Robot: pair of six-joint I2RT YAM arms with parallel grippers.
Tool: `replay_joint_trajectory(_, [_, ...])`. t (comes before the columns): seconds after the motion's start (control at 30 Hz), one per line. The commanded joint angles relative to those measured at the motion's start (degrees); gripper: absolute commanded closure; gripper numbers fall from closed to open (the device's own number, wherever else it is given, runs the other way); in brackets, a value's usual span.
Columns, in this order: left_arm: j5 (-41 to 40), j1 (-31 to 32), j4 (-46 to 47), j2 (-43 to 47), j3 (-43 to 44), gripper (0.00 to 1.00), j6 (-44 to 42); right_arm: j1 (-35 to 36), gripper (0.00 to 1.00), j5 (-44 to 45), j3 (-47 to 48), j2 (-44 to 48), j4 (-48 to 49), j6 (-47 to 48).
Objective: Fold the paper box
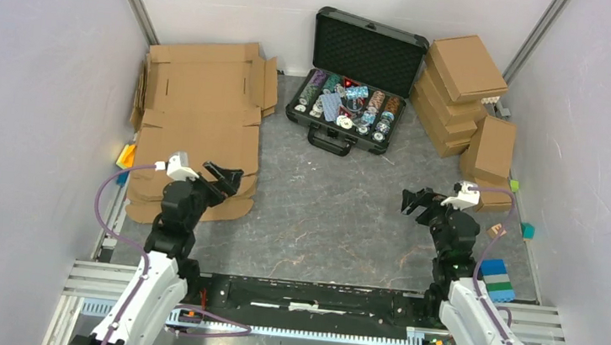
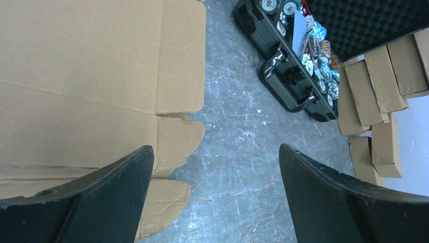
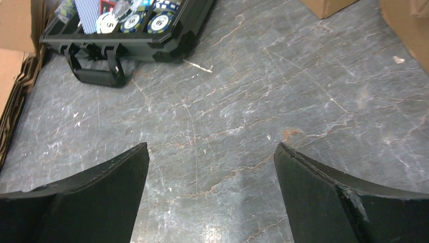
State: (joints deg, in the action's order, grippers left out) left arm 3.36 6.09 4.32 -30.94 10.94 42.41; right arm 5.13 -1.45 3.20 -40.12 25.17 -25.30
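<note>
brown paper box (image 1: 201,129) flat, left gripper (image 1: 225,178) spread at its edge, right gripper (image 1: 414,202) spread

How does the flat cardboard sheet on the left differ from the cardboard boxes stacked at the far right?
The paper box lies unfolded, flaps spread flat on the table; the stacked boxes are folded shut. The paper box covers a wide patch at the left; the stacked boxes pile up compactly at the far right. Both are plain brown cardboard.
</note>
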Motion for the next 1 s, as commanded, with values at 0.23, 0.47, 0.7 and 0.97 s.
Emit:
replay_joint_trajectory(0.23, [0.71, -0.19, 1.41, -5.69, 4.53, 0.00, -0.16, -0.27, 0.02, 5.01, 3.50, -1.32, -4.88, -1.51])
replay_joint_trajectory(0.47, [-6.12, 3.53, -8.26, -23.65, 18.94, 0.00, -5.80, -0.28, 0.02, 3.08, 2.87, -1.87, -3.17, -1.66])
replay_joint_trajectory(0.7, [-26.65, 15.85, -20.04, -45.75, 38.13, 0.00, -16.14, -0.21, 0.02, 2.05, 2.34, -1.93, -2.05, -1.95])
replay_joint_trajectory(0.97, [-29.14, 17.03, -26.90, -61.47, 49.80, 0.00, -19.49, -0.21, 0.02, 1.63, 2.15, -3.54, -0.81, -2.17])
